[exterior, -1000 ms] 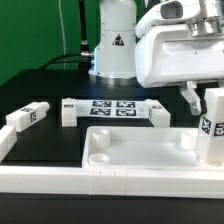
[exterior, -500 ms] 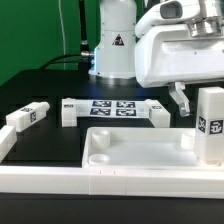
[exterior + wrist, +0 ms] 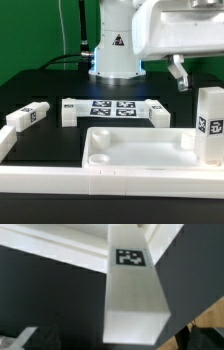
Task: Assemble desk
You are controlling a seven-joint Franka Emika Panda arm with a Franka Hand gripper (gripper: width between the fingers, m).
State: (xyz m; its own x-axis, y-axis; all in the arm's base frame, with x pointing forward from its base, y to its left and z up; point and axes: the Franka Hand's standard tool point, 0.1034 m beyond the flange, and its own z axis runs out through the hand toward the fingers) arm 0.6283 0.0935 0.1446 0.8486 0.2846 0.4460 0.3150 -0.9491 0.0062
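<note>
The white desk panel [image 3: 140, 150] lies rim-up at the front of the black surface. One white square leg [image 3: 210, 125] stands upright at the panel's corner on the exterior view's right. My gripper [image 3: 203, 78] hangs open above this leg and does not touch it; only one finger [image 3: 178, 72] shows in the exterior view. In the wrist view the tagged leg [image 3: 133, 291] runs lengthwise below my gripper [image 3: 115, 338], with dark fingers [image 3: 200, 333] apart on either side. Three loose legs lie behind the panel, one at the exterior view's left [image 3: 28, 116], two [image 3: 68, 112] [image 3: 160, 114] beside the tags.
The marker board [image 3: 113, 107] lies between two loose legs, before the robot base [image 3: 115, 50]. A long white rail [image 3: 50, 178] runs along the front edge, another along the exterior view's left. A wooden edge [image 3: 212, 308] shows in the wrist view.
My gripper has risen straight up off the upright leg. The finger that was beside the leg now has its tip about level with the leg's top. The leg stays standing in the panel's corner.
</note>
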